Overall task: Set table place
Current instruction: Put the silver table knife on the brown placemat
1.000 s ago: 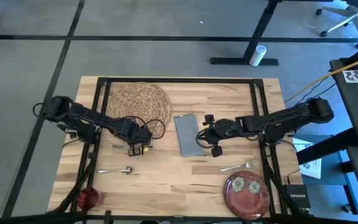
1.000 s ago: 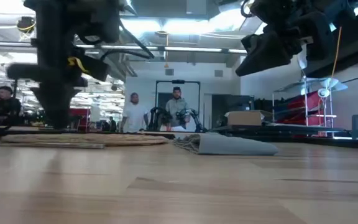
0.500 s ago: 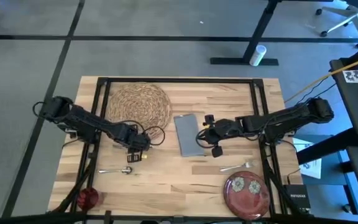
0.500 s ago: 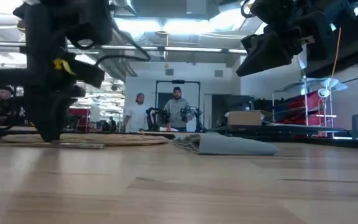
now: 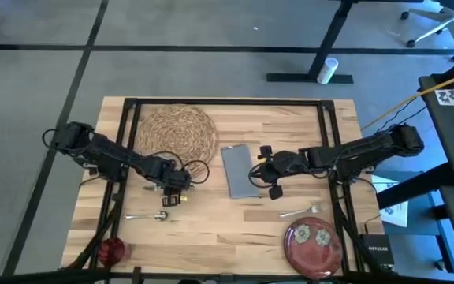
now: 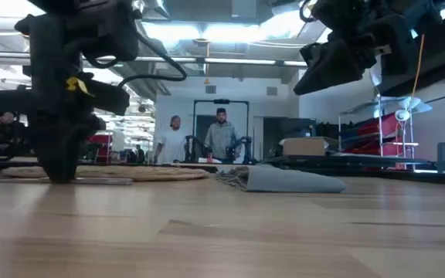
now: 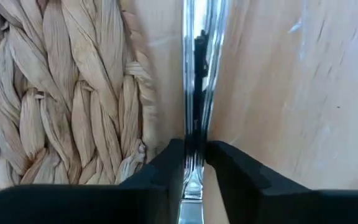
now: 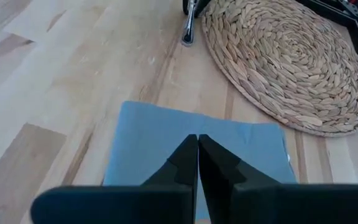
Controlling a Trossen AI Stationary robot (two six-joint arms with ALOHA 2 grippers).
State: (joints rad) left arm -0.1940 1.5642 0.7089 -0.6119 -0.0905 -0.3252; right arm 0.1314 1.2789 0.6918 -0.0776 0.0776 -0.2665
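Left gripper (image 7: 194, 163), down at the light wooden plank table (image 5: 211, 229), pinches a slim silver cutlery piece (image 7: 197, 74) just beside the round woven straw mat (image 5: 176, 132). Right gripper (image 8: 197, 155), fingers pressed together and empty, hangs over the gray rectangular napkin (image 5: 239, 170).

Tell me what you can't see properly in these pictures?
- Silver utensil in the left hand: left wrist view cuts off both ends, so its type is unclear.
- Red cup: high view, tiny, partly behind the frame.
- Napkin: right hand hides its middle.
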